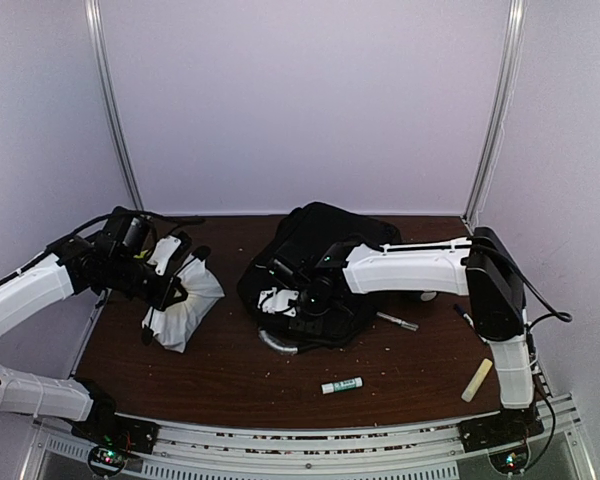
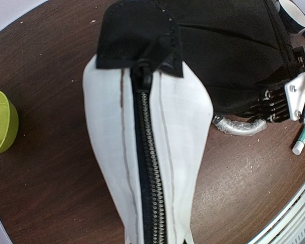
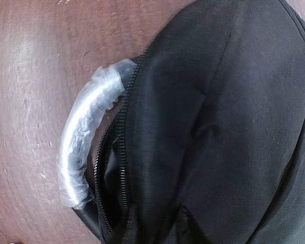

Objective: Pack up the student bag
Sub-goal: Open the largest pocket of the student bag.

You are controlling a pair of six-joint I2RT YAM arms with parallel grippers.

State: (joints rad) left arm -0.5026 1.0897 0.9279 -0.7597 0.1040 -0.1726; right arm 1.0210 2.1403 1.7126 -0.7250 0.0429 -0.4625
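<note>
The student bag (image 1: 320,228) is lying at the middle of the counter (image 1: 230,370), with its grey handle (image 3: 84,147) (wrapped in clear film) at the end nearest the arm bases. The left pincer (image 1: 168,288) is pinching 1 white pouch (image 1: 192,300) and holding it to the left of the bag, apart from it. A black zipper (image 2: 151,168) is running along the middle of the pouch. The right pincer (image 1: 298,298) is positioned over the bag's near end, beside the handle; its jaws are slightly spread. 1 glue stick (image 1: 341,385) and 1 pen (image 1: 397,322) are lying on the counter near the bag.
</note>
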